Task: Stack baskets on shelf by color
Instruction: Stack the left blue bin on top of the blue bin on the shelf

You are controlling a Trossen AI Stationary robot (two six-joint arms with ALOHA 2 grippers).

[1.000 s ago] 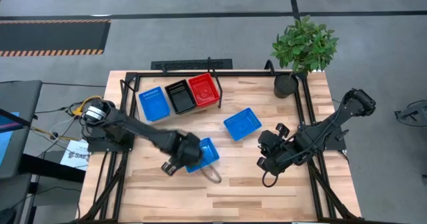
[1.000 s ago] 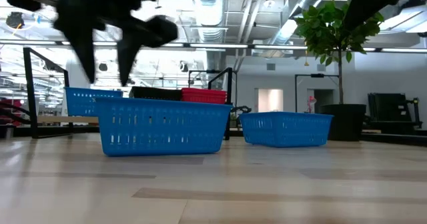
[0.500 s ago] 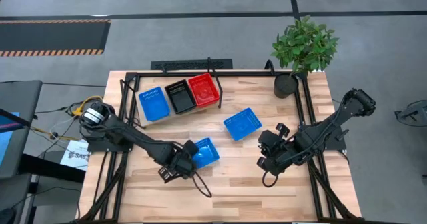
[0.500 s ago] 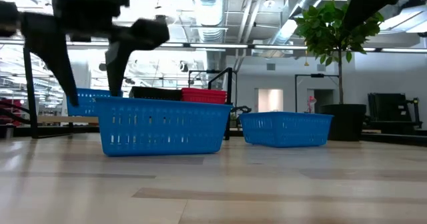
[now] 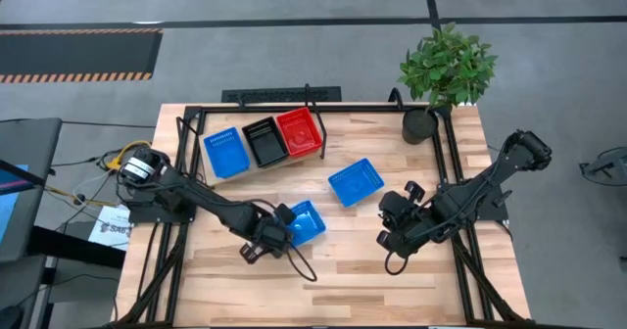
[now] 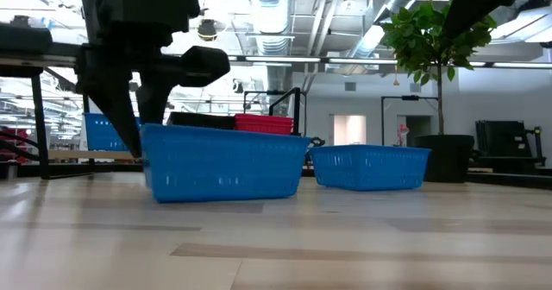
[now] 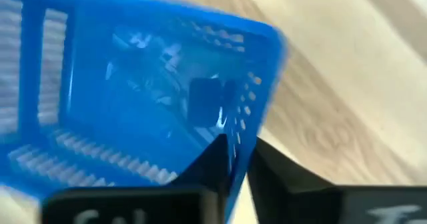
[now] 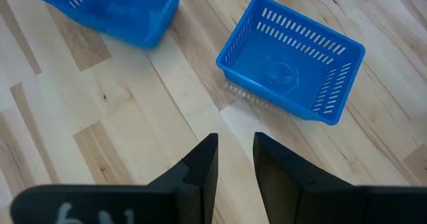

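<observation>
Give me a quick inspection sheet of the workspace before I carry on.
Surface: light butcher-block table, bare in front.
Job's things: shelf holds one blue, one black and one red basket side by side; two more blue baskets off it, one mid-table, one at the left gripper.
Clutter: potted plant at a far corner.
Grippers: left gripper straddles the near basket's wall; right gripper empty, above bare wood.
Cables: bundle by the left arm's base.
Surroundings: grey floor, striped mat.

Potted plant (image 5: 446,74) at the table's (image 5: 372,260) far right corner.
</observation>
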